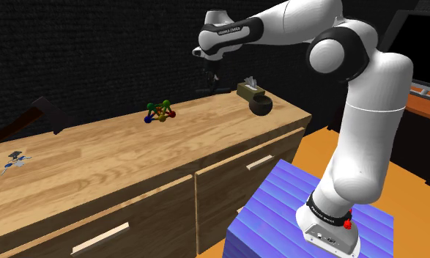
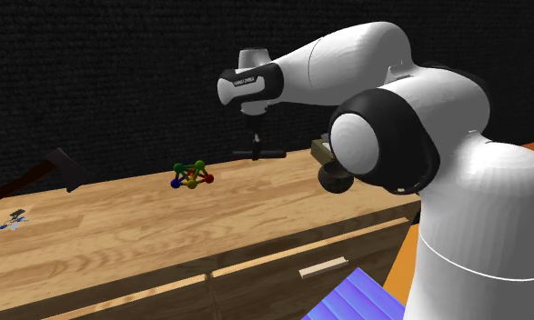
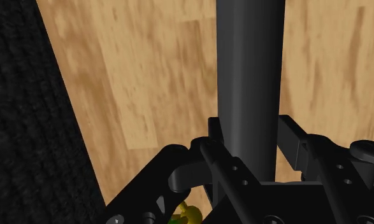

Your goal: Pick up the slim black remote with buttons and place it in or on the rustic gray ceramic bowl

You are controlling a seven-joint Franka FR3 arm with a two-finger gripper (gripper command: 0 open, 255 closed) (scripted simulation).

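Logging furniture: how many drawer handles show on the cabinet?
3: one handle at the shoulder view's lower left, two nearer the stand; more may be hidden.

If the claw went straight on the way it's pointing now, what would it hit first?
The claw points straight down, clasping the slim dark remote. Below lies bare wooden cabinet top, so the remote would probably touch that wood first; the gap is hard to judge.
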